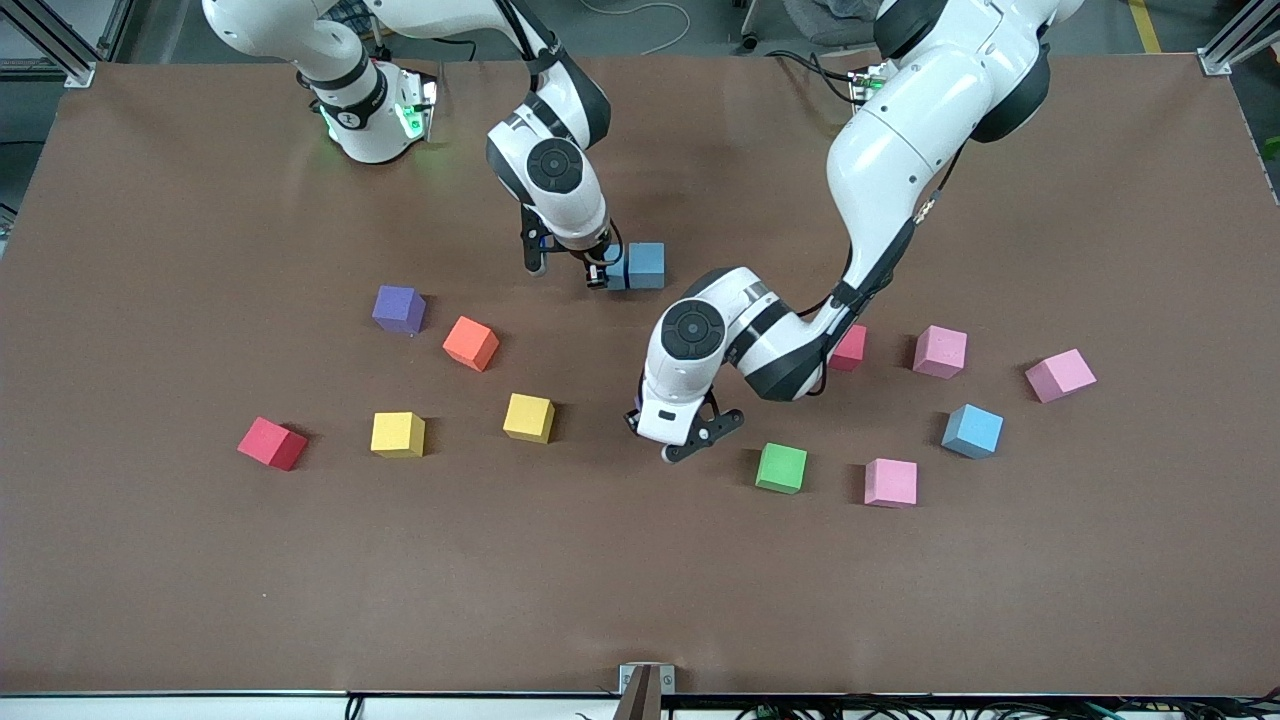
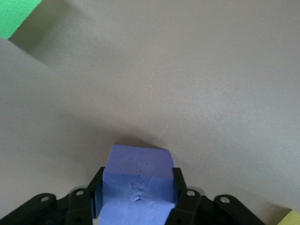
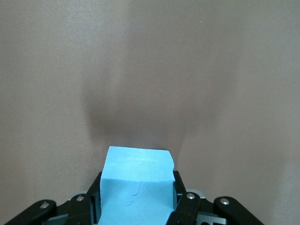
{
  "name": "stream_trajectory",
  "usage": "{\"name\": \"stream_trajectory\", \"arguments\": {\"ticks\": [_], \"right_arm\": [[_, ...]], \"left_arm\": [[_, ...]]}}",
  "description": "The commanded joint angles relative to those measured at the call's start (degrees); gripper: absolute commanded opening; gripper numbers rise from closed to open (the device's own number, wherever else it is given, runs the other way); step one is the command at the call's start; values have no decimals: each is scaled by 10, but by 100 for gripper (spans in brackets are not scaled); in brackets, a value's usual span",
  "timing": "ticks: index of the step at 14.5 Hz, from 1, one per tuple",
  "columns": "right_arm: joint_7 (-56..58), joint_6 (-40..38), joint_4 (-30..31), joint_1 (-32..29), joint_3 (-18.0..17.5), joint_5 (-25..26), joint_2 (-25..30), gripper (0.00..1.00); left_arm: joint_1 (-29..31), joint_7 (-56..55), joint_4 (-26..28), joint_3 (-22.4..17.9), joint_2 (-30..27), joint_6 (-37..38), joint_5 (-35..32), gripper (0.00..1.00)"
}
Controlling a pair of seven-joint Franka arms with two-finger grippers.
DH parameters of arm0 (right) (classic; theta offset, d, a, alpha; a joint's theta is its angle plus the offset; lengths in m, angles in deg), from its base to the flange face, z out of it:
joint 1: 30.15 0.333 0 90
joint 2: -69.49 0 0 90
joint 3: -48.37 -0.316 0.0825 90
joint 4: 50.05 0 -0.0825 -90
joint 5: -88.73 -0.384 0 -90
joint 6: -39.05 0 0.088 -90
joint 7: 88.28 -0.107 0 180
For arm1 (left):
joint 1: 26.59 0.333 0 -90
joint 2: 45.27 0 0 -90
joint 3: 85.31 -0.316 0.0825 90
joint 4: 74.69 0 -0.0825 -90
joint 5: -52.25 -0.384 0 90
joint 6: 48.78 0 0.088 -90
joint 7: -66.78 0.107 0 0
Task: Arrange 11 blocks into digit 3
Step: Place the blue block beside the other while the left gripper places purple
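1. The red block [image 1: 850, 348] is mostly covered by the left arm; only one side shows.
2. The block held in the left gripper [image 1: 668, 442] is hidden in the front view (the wrist covers it).
3. The green block [image 2: 16, 16] and a yellow block [image 2: 291, 218] are cut off at the left wrist view's edges.

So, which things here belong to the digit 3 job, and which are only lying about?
For the job: left gripper, shut on a violet-blue block; right gripper, shut on a light blue block; loose cubes on the table, e.g. green block, purple block.
Lying about: metal bracket at the table's near edge; cables by the arms' bases.
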Motion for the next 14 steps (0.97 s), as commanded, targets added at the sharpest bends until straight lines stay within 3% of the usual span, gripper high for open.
{"name": "stream_trajectory", "arguments": {"ticks": [1, 4, 6, 9, 11, 14], "right_arm": [[-2, 5, -12, 12, 5, -4, -14, 2], [-2, 6, -12, 12, 5, -1, -14, 2], [-2, 6, -12, 14, 5, -1, -14, 2], [-2, 6, -12, 16, 5, -1, -14, 3], [-2, 5, -12, 16, 5, 0, -14, 3], [-3, 6, -12, 15, 5, 2, -14, 9]], "left_arm": [[-7, -22, -8, -7, -17, 42, -9, 19], [11, -105, 4, -4, -42, 78, -5, 1], [21, -131, 6, -1, -64, 125, -2, 1], [73, -227, 33, 3, -103, 126, 52, 2], [108, -276, 88, 32, -136, 117, 61, 2], [128, -442, 266, 42, -228, -32, 61, 2]]}}
